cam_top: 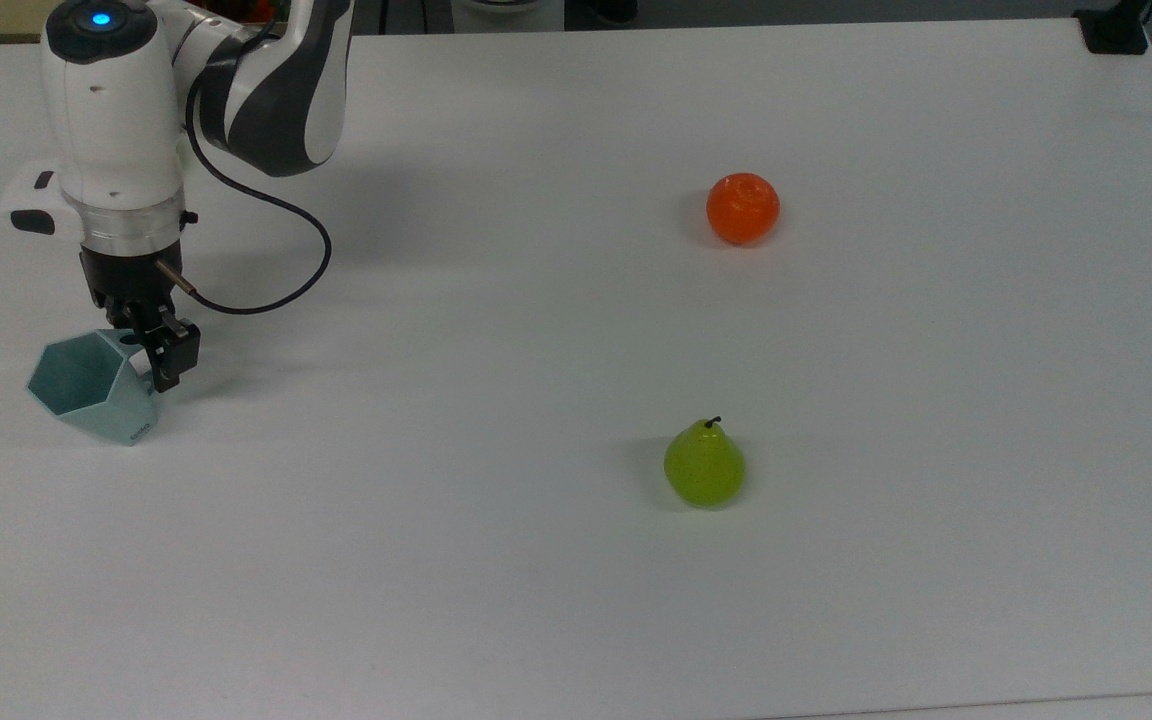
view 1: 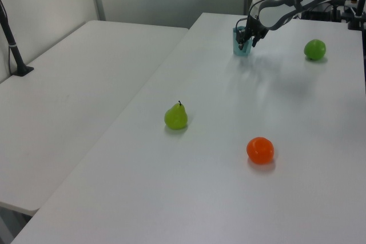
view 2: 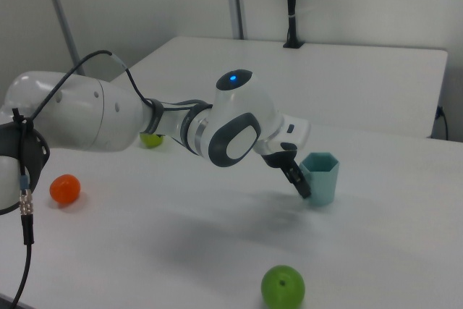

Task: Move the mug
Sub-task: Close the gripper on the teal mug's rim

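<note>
The pale blue-green faceted mug (cam_top: 86,390) stands upright near the top view's left edge, its handle toward the arm. In the left view the mug (view 1: 241,44) is at the far end of the table. In the right view the mug (view 2: 322,177) is at the right. My gripper (cam_top: 152,358) is down at the mug's handle side, open, with one dark finger (cam_top: 172,358) outside the handle. The gripper (view 1: 246,41) partly covers the mug in the left view. In the right view the gripper (view 2: 299,180) touches or nearly touches the mug's left wall.
An orange (cam_top: 743,208) and a green pear (cam_top: 704,468) lie far off toward the top view's right. A green apple (view 1: 314,49) sits near the front in the right view (view 2: 282,287). A second table (view 1: 63,101) stands beside this one.
</note>
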Available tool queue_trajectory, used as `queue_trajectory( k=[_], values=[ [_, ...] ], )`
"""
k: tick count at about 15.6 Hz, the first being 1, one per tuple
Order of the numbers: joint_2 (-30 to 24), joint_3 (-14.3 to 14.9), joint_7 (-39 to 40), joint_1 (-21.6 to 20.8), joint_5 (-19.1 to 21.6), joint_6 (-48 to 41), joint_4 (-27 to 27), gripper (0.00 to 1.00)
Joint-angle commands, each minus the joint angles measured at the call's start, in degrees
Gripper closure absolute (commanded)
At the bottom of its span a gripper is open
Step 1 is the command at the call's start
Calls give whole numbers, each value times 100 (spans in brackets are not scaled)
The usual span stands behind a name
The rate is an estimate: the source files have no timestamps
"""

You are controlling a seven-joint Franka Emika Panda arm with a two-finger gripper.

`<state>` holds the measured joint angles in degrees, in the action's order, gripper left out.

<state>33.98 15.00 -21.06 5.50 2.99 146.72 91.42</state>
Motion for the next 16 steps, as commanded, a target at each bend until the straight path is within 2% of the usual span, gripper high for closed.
queue_trajectory(
  k=[1, 7, 11, 16],
  values=[
    [83, -6, -47, 4, 0, 120, -72, 44],
    [153, -6, -21, 4, -88, 120, -80, 49],
    [162, -15, -21, 13, -97, 155, -80, 61],
    [162, -15, -12, 39, -97, 155, -80, 71]
  ],
)
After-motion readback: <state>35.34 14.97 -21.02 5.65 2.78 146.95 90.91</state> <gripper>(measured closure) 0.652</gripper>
